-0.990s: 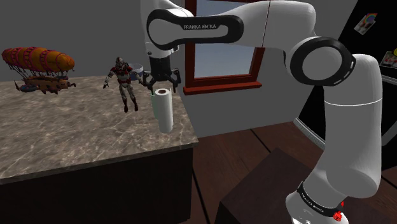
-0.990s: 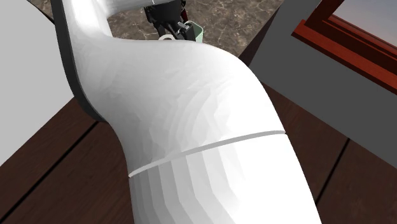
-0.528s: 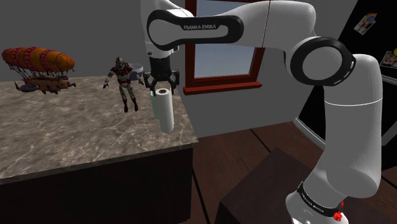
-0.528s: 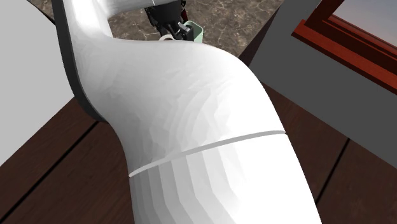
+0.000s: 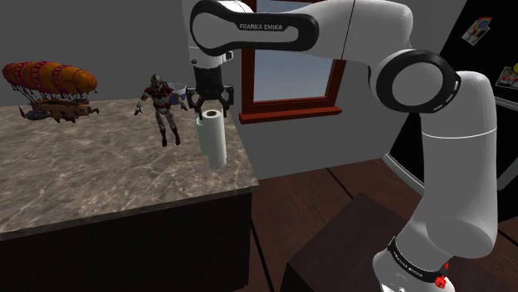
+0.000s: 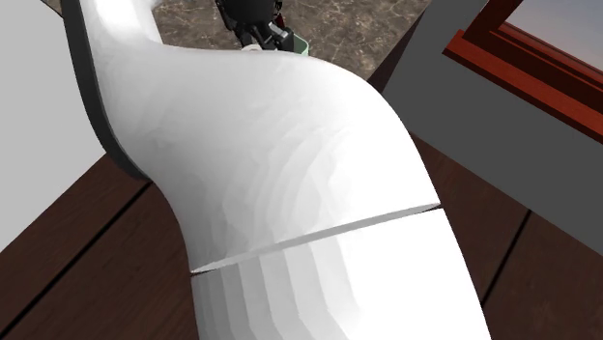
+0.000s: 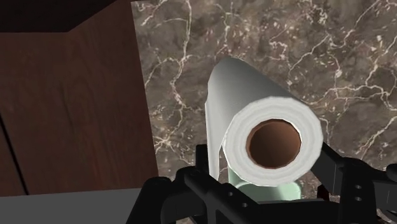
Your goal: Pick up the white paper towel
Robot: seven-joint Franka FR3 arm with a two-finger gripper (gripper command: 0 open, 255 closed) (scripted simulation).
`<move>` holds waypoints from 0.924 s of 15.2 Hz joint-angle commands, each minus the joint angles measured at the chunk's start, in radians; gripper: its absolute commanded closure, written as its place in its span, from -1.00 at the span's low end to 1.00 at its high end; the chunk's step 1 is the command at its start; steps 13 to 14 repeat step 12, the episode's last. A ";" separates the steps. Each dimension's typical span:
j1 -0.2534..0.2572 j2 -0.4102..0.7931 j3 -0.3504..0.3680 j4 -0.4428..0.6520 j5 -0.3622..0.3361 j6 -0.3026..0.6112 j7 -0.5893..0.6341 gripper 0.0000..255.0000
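Note:
The white paper towel roll (image 5: 213,139) stands upright near the right-hand corner of the brown marble counter (image 5: 100,174), just above its surface. My black gripper (image 5: 211,105) comes down from above and is shut on the roll's top end. In the wrist view the roll (image 7: 236,95) with its brown core sits clasped between my two fingers (image 7: 205,167), the gripper (image 7: 272,170) being shut around it. In the second exterior view the gripper (image 6: 253,21) and a pale sliver of the roll (image 6: 299,43) peek out above the big white arm link.
A red and orange toy airship (image 5: 48,87) and an action figure (image 5: 163,109) stand at the back of the counter. The counter's edge drops off close to the roll's right. A red-framed window (image 5: 290,106) lies behind; the dark stand (image 5: 349,249) and wooden floor (image 5: 365,178) are below.
The fingers, open a second ago, have shut on the roll's top. The gripper and roll have since risen a little off the counter.

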 commanded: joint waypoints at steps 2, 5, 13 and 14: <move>0.011 0.015 0.000 0.064 -0.005 -0.050 -0.002 1.00; 0.024 0.036 -0.002 0.140 -0.011 -0.104 -0.005 1.00; 0.058 0.093 -0.007 0.308 -0.030 -0.213 -0.012 1.00; 0.058 0.093 -0.007 0.308 -0.030 -0.213 -0.012 1.00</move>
